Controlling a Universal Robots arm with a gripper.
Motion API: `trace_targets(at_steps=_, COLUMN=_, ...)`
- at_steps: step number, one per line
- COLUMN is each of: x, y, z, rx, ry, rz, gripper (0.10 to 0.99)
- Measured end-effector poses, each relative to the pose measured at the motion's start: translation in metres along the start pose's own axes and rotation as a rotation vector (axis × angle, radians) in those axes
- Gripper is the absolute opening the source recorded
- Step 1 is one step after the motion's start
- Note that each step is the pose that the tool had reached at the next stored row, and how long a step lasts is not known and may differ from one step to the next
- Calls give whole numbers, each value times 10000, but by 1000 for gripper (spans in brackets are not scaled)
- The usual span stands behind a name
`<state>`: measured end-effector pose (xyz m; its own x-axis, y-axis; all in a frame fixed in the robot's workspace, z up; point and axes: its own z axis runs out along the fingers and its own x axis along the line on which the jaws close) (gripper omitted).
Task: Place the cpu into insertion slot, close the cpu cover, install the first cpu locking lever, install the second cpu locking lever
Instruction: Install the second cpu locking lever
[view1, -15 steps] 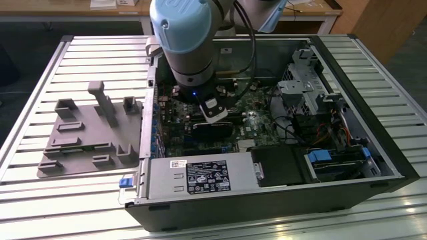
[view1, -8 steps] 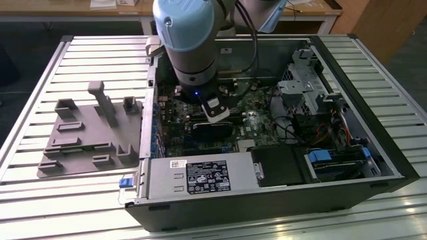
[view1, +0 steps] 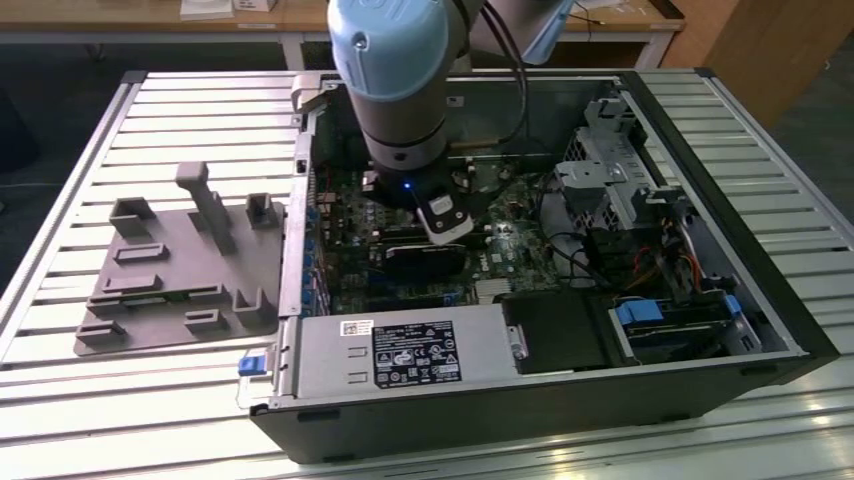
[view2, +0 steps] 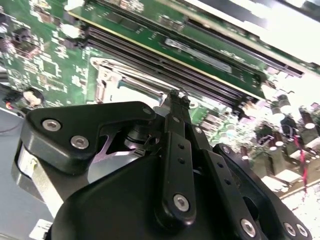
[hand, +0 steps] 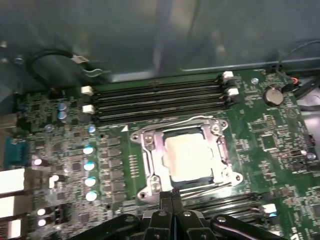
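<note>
In the first wrist view the cpu (hand: 187, 156) lies flat in the insertion slot (hand: 174, 136), its pale metal top showing through the window of the cpu cover (hand: 150, 150), which lies down over it. My gripper (hand: 171, 196) is shut with nothing between its fingers, its tips just off the socket's edge. The second wrist view has the closed fingers (view2: 175, 100) pointing at the cover's silver frame (view2: 107, 75). In the exterior view the gripper (view1: 447, 232) hangs low inside the open computer case (view1: 747, 300). How the locking levers stand I cannot tell.
Long black memory slots (hand: 160, 97) run beside the socket. Inside the case sit a power supply (view1: 400, 355), a drive cage (view1: 607, 175) and loose cables (view1: 574, 255). A grey fixture plate (view1: 174, 275) lies on the slatted table at the exterior view's left.
</note>
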<state>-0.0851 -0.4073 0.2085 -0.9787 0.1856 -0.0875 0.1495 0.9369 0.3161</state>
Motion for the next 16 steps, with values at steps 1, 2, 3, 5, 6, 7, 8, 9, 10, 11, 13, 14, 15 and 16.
trace_targets(at_steps=1, x=-21, y=3, z=3, rx=4, ry=-5, rz=12, gripper=106)
trace_targets(at_steps=2, x=-42, y=7, z=6, rx=9, ry=-9, rz=24, gripper=106)
trace_targets(at_steps=3, x=-63, y=11, z=9, rx=16, ry=-13, rz=36, gripper=106)
trace_targets(at_steps=5, x=-103, y=21, z=17, rx=44, ry=-27, rz=58, gripper=106)
trace_targets(at_steps=6, x=-118, y=28, z=20, rx=65, ry=-33, rz=66, gripper=106)
trace_targets(at_steps=7, x=-130, y=36, z=24, rx=89, ry=-39, rz=70, gripper=106)
trace_targets(at_steps=8, x=-142, y=46, z=28, rx=115, ry=-46, rz=74, gripper=106)
trace_targets(at_steps=9, x=-152, y=57, z=33, rx=145, ry=-53, rz=77, gripper=106)
trace_targets(at_steps=10, x=-161, y=69, z=38, rx=175, ry=-60, rz=78, gripper=106)
trace_targets(at_steps=11, x=-165, y=85, z=44, rx=209, ry=-67, rz=80, gripper=106)
trace_targets(at_steps=13, x=-167, y=119, z=55, rx=290, ry=-80, rz=71, gripper=106)
trace_targets(at_steps=14, x=-166, y=139, z=61, rx=340, ry=-88, rz=65, gripper=106)
trace_targets(at_steps=15, x=-165, y=157, z=68, rx=387, ry=-97, rz=60, gripper=106)
trace_targets(at_steps=16, x=-163, y=177, z=74, rx=433, ry=-105, rz=53, gripper=106)
